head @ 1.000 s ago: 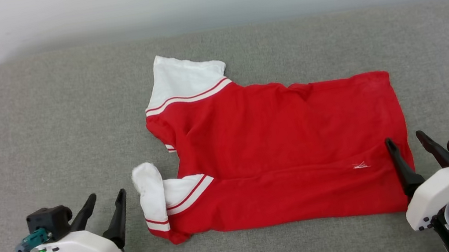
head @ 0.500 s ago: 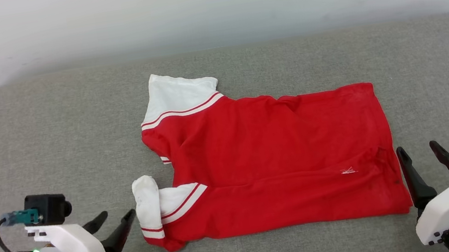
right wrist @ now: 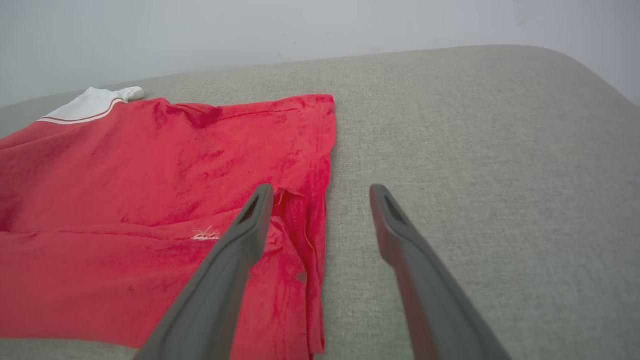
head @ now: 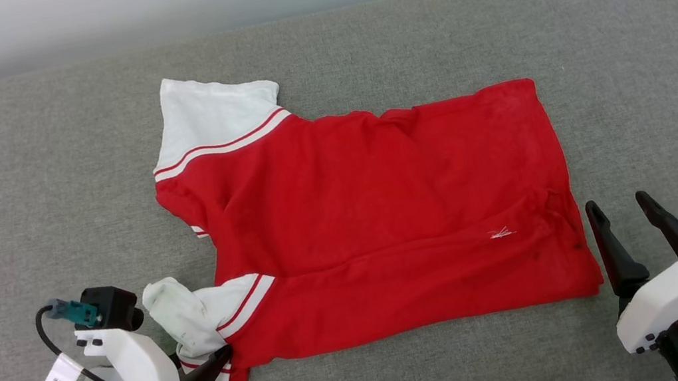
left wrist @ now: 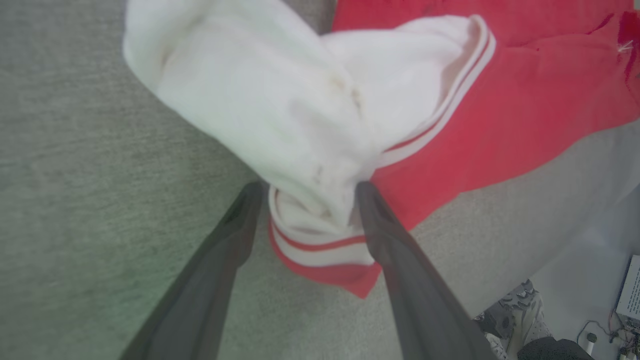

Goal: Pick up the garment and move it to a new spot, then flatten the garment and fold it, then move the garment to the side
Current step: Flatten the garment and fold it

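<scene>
Grey woven cushion (head: 44,194), near edge first: you've got both grippers parked there. L gripper (left wrist: 309,189): jaws wide apart, straddling the bunched white near sleeve (left wrist: 260,100). In the L wrist view both fingers (left wrist: 235,235) sit against the sides of the red-striped cuff, so the cloth is between them, not clamped. R gripper (head: 615,201): jaws spread, nothing held. In the R wrist view one finger lies over the hem corner (right wrist: 305,240) and the other over bare cushion; contact w/ the fabric can't be told. Next out is the garment (head: 369,213): red body spread mostly flat mid-cushion, neck end toward the robot's L, hem toward its R, plain side up. A long crease (head: 390,260) runs L–R through the near part, w/ a small white thread mark (head: 501,233) beside it. Far sleeve (head: 206,113): white, lying flat, red/white trim at the seam, pointing away from you. Beyond the cushion's back edge is a pale wall (head: 84,13).
</scene>
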